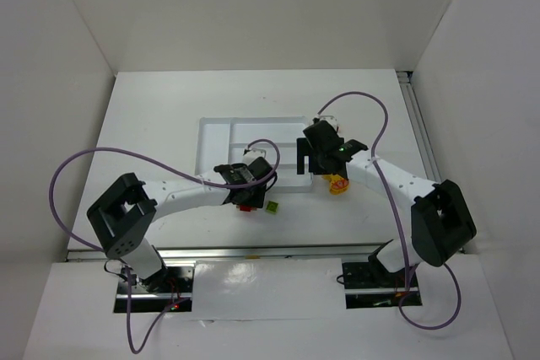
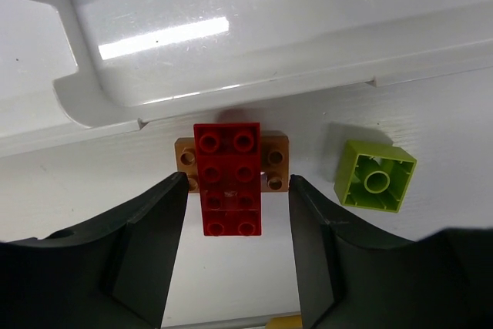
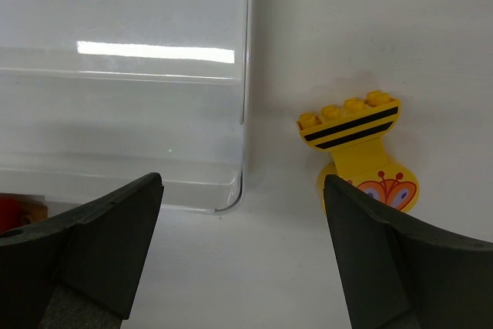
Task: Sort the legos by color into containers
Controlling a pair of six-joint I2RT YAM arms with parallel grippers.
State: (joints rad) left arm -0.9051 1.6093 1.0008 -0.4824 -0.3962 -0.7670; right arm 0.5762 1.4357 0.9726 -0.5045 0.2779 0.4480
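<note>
1. Tray: in the top view, no brick showed in any section I could see. My two grippers hid part of its 4 to 6 o'clock side.
2. Left gripper: it was open and held nothing. Its jaws stood on either side of the red brick, with a gap on each side.
3. Right gripper: it was wide open and empty, above the tray's corner.
4. Yellow piece: it lay on the table, outside the tray at about its 4 o'clock.
5. Red brick: it lay crosswise on the brown brick. Both were on the table at the tray's 6 o'clock, just beside its wall.
6. Green brick: it sat hollow side up at 3 o'clock of the red brick, clear of it.

Status, by my judgement: sorting had not begun. All four visible pieces were outside the tray and were left to place. The stacked pair might need separating.
</note>
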